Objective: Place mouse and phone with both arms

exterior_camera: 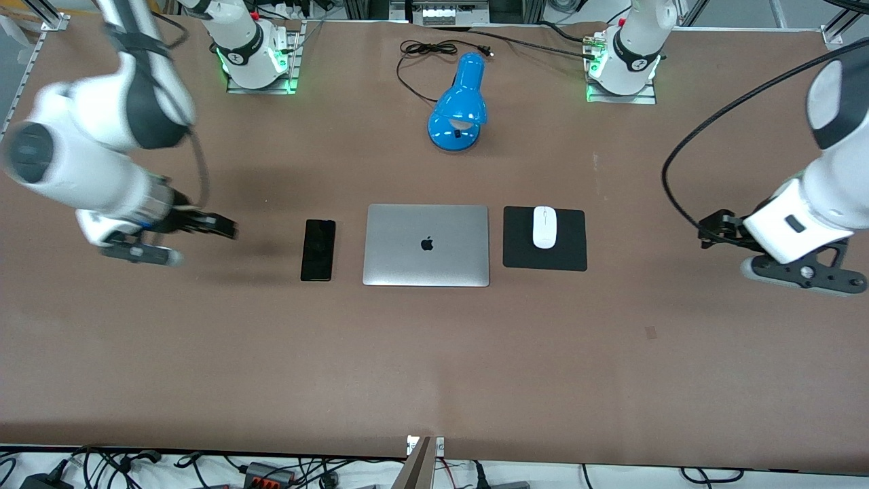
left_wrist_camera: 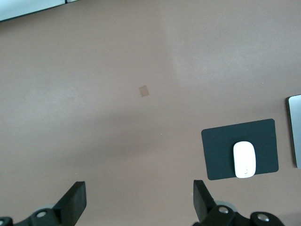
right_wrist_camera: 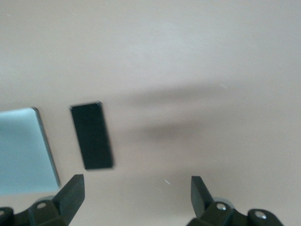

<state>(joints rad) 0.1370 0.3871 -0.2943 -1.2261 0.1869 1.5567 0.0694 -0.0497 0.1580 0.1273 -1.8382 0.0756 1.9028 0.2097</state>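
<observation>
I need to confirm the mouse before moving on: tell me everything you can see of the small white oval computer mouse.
The small white oval computer mouse has a smooth, glossy plastic-looking shell with a faint mark near one end in the left wrist view. It lies flat, right side up, on the black square pad, toward the pad's top edge as seen in the front view, long axis running toward the front camera. Only the pad touches it. No cable shows. No gripper is on it.

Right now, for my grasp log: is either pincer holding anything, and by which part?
Nothing is held. The left pincer and right pincer are both open and empty over the table.
</observation>
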